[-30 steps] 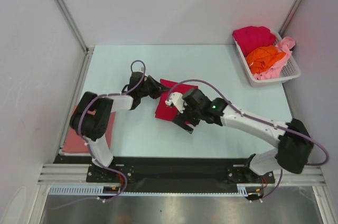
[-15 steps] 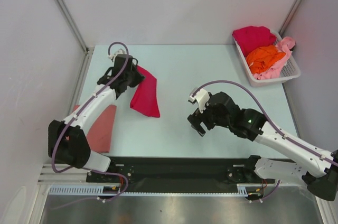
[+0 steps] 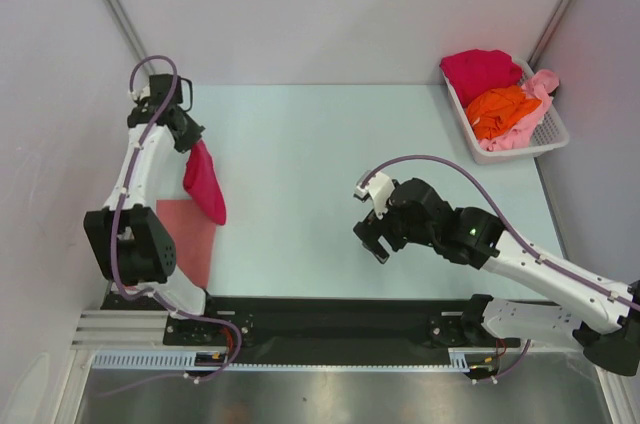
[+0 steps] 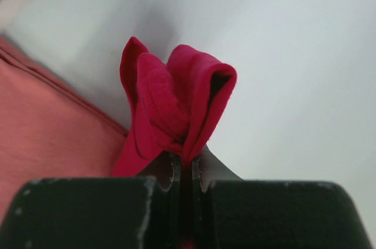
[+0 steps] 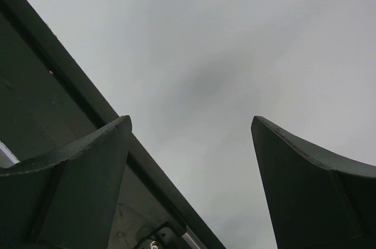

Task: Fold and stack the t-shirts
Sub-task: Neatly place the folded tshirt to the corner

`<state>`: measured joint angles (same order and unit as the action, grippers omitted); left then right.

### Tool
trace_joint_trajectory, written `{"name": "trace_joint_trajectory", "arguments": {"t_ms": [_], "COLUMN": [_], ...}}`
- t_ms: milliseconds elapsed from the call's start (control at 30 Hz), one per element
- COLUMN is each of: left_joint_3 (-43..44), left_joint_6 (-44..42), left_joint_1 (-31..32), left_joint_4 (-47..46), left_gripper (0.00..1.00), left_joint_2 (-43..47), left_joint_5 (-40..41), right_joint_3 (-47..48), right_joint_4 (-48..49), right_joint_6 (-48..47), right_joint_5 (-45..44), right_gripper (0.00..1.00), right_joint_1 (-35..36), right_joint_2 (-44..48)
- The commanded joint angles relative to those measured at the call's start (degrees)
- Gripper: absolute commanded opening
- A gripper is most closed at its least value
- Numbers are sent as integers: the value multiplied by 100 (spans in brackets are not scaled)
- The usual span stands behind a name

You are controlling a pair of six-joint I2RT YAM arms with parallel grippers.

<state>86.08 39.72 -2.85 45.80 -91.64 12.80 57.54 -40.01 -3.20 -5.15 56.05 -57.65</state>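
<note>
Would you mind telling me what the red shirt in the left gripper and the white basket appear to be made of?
Red shirt: soft matte cloth, probably cotton jersey; it bunches and hangs limp. Basket: apparently rigid white plastic, smooth, with regular slots along its wall.

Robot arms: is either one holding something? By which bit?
The left gripper pinches the red t-shirt by a bunched fold at its top. The right gripper is open, holding nothing.

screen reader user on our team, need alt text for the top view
The left gripper holds a red shirt dangling near a salmon shirt at the table's left. The right gripper hovers open mid-table; a basket of shirts sits far right.
</note>
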Motion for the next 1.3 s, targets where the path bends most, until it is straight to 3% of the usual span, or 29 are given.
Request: {"name": "trace_joint_trajectory", "arguments": {"t_ms": [0,333,800,1133,1267], "left_joint_3": [470,445,146,24,-13], "left_joint_6": [-553,-712,386,800,730], "left_joint_1": [-399,-989,-1964,-2035,-2061], "left_joint_4": [508,720,667,597,597], "left_gripper": [0,0,0,0,0], "left_joint_2": [-161,347,551,611,664], "left_joint_5": [-268,-208,-233,-57,-251], "right_joint_3": [293,337,354,398,293], "right_joint_4": [-51,177,81,-104,658], "right_joint_6": [56,136,153,91,617], "right_joint_5": [-65,67,154,171,697], "right_gripper": [88,87,87,87,91], "right_joint_1": [108,336,512,512,442], "right_joint_2": [-62,-361,-467,-484,-633]}}
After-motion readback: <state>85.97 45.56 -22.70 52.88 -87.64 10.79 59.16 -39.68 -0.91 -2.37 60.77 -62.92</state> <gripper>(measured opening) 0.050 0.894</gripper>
